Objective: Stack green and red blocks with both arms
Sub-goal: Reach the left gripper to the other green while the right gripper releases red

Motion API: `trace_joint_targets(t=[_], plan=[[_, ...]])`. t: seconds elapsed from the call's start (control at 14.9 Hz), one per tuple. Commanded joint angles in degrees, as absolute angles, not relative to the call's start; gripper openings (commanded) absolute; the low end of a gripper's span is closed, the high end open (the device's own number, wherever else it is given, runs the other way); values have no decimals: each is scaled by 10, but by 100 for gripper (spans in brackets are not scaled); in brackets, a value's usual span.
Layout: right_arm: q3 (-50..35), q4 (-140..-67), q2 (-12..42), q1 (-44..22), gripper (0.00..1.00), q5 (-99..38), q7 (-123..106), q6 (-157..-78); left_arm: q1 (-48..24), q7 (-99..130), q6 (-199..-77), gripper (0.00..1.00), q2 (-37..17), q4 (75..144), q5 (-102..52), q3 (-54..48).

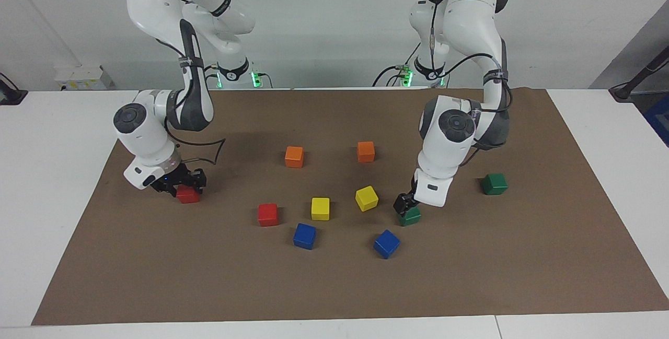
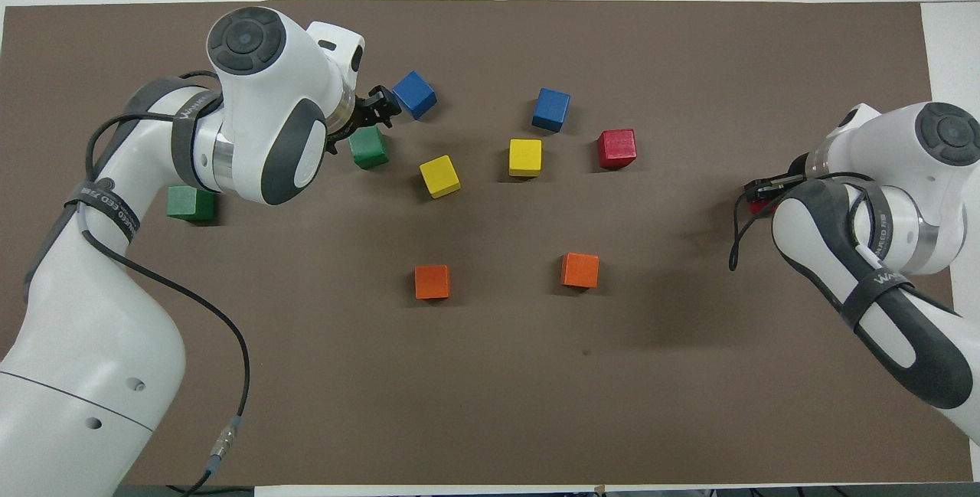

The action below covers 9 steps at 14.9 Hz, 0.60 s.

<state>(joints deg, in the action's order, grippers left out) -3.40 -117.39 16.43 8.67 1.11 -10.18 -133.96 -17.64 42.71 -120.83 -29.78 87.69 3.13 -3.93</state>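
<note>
Left gripper (image 1: 406,206) down on a green block (image 1: 410,217), jaws open. Right gripper (image 1: 184,182) likewise at a red block (image 1: 188,195). Bare bench (image 1: 334,287) at six o'clock in the facing view.

Readable markings on the arms

Grey cable straps are showing partial print: "WA" on the right arm's strap (image 2: 880,280) and fragments like "EED" on the left arm's strap (image 2: 107,210); the remaining letters are staying illegible

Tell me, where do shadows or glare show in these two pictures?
Facing view: soft shadow lies on the brown mat under the right arm's elbow; green lights glow at both arm bases. Overhead view: each cube, like the orange cube, throws only a faint shadow; no strong glare.
</note>
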Motion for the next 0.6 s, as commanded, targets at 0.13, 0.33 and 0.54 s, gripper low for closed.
trace_joint_targets(t=[0.13,0.33,0.54], plan=[[-38,-1144,163,91,100,8,-103,-1322,-180,435,-1255,100,-307,892,61,-36],[-43,-1115,146,84,100,2,-99,-1303,-182,434,-1262,100,-313,892,60,-38],[-49,-1062,146,60,100,2,-97,-1247,-188,435,-1280,100,-314,912,61,-37]])
